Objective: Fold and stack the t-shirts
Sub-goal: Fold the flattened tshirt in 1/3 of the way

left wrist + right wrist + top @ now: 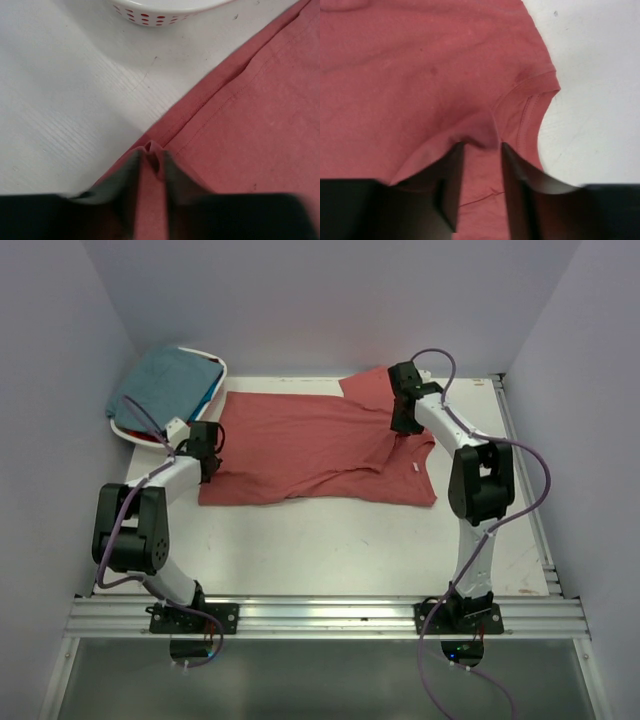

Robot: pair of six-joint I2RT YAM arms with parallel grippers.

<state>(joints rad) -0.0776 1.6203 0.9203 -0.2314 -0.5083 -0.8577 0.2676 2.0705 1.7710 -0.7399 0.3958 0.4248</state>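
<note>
- Left gripper (152,156): opening around a thin fold of the red shirt (260,125) hem. A shallow hold may slip when lifted.
- Right gripper (481,147): open over cloth beside the collar (530,105). An uneven pull could skew the fold.
- Red shirt: spread flat between both grippers.
- Teal shirt (165,380): in the basket (165,12), far left.

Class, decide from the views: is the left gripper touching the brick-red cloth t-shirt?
Touching. The left wrist view shows a fold of the brick-red cloth t-shirt lying loose between the jaws of the left gripper.
</note>
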